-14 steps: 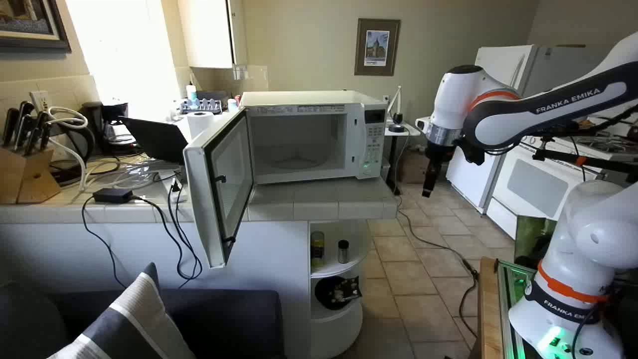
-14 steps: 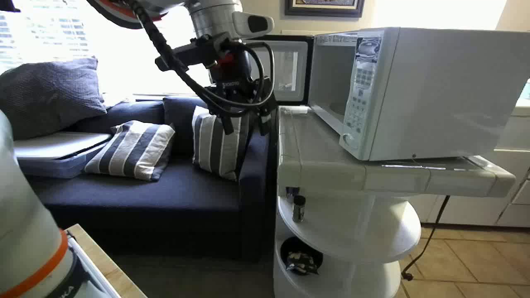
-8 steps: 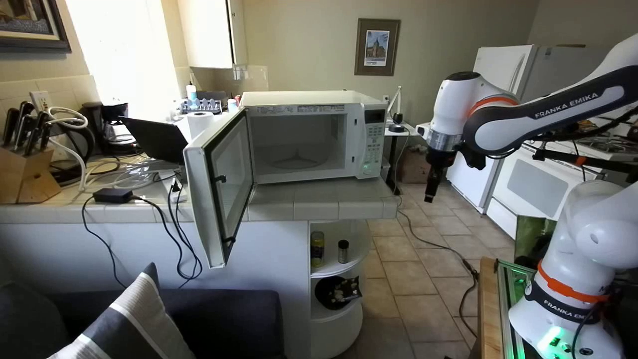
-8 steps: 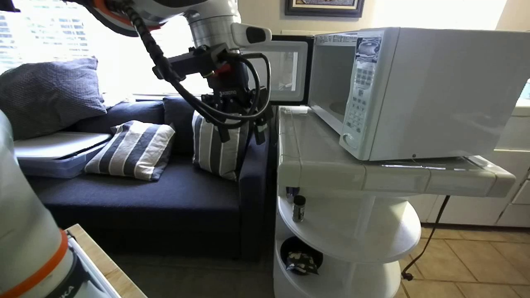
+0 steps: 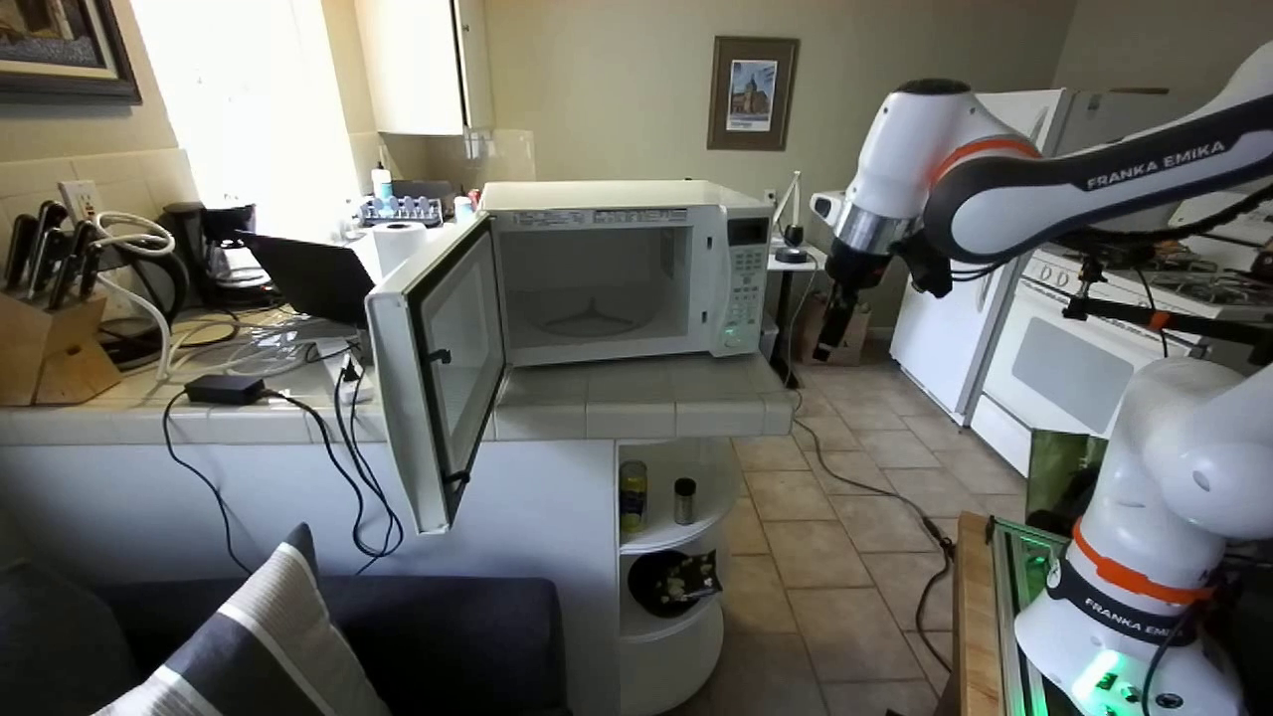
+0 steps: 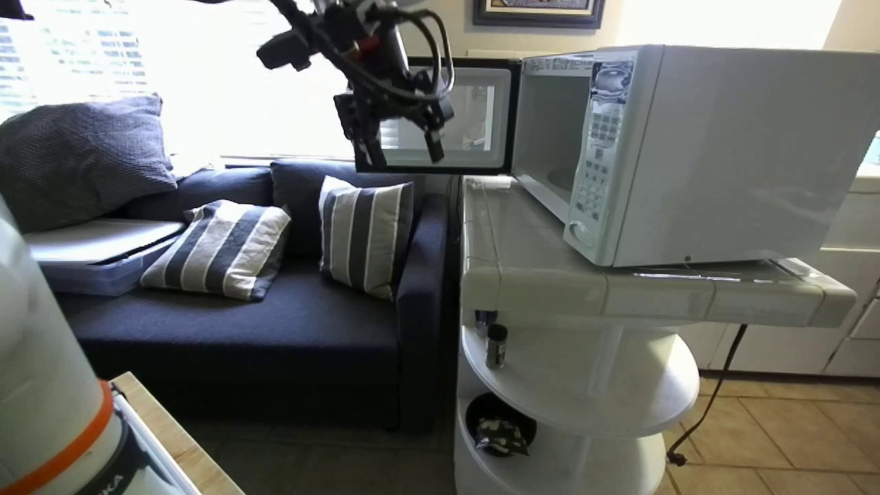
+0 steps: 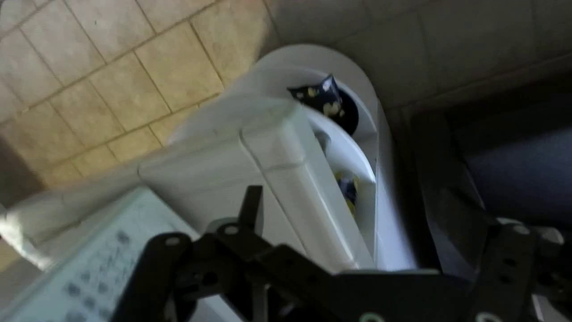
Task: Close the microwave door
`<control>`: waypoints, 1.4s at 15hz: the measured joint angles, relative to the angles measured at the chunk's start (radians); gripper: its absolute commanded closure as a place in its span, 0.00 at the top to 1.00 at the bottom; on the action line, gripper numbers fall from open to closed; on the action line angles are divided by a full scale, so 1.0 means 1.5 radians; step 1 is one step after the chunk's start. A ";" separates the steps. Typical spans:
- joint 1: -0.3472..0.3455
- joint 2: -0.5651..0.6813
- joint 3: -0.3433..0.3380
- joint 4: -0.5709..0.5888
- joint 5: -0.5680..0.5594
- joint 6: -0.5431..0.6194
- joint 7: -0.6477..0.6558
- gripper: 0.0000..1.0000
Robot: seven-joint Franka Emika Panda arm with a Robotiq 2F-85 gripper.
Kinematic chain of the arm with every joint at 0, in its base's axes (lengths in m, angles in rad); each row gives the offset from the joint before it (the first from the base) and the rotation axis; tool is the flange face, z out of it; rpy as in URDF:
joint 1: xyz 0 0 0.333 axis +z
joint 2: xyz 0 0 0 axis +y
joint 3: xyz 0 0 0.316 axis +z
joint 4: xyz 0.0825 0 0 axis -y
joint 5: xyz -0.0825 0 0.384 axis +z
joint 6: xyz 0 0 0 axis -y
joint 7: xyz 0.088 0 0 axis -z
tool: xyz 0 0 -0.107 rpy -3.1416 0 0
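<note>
Microwave door (image 5: 438,383): swung open, projecting past edge of bench (image 5: 646,393).
Microwave (image 6: 742,158) contains turntable (image 5: 594,320); round black container (image 6: 496,405) on lower shelf (image 6: 553,471) holds patterned packet (image 6: 500,436), overhanging its rim. Pincer (image 6: 406,158): fingers (image 6: 434,146) spread wide, well apart from door.

One microwave (image 6: 735,158); one microwave door (image 5: 438,378); one robot arm (image 5: 995,209); one gripper (image 6: 405,157); one fridge (image 5: 940,348); one stove (image 5: 1074,368); in an exterior view, two framed pictures (image 5: 753,94); two striped pillows (image 6: 216,249) and one plain pillow (image 6: 82,161) in an exterior view; one sofa (image 6: 295,313); one bin (image 6: 89,275); one knife block (image 5: 50,353), its knives (image 5: 70,264) too crowded to count; one power adapter (image 5: 227,390); one paper roll (image 5: 401,242); two shelves (image 6: 619,399); two containers (image 5: 684,500); one bowl (image 5: 646,587); one packet (image 6: 502,436); several cords (image 5: 162,328), tangled past counting.
</note>
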 measured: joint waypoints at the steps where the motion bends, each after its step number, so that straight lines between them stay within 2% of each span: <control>1: 0.020 0.001 0.008 0.034 0.007 0.000 -0.002 1.00; 5: 0.097 0.033 0.030 0.180 0.052 0.000 -0.028 1.00; 9: 0.159 0.128 0.054 0.341 0.098 0.000 -0.043 1.00; 20: 0.184 0.460 0.156 0.762 0.102 -0.001 0.001 1.00; 21: 0.189 0.491 0.161 0.798 0.098 -0.001 0.007 0.75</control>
